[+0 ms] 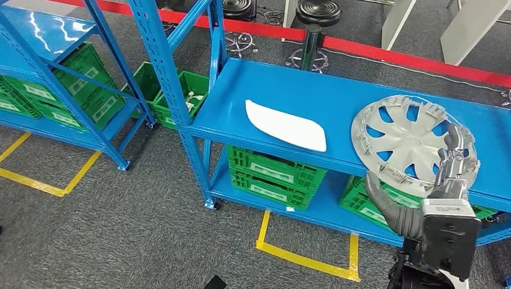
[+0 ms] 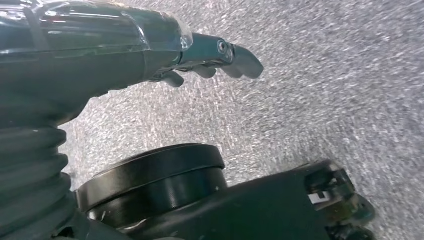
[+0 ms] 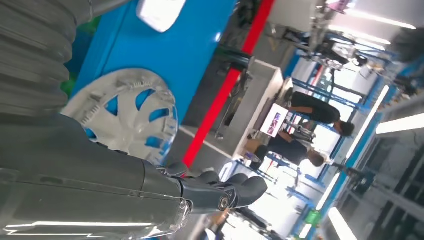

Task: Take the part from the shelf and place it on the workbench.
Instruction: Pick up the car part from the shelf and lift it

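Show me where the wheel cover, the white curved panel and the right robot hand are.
wheel cover (image 1: 405, 137): head view, on its grey hub, at the centre of the spokes.
white curved panel (image 1: 283, 125): head view, on the middle of its top surface.
right robot hand (image 1: 453, 161): head view, on its dark fingers over the cover's rim.

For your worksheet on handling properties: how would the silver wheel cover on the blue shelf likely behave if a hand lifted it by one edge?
The wheel cover looks like thin moulded plastic with open spokes, so probably light for its size. Its broad, flat shape suggests it may flex or tilt when lifted by one edge. The small rim clips look breakable.
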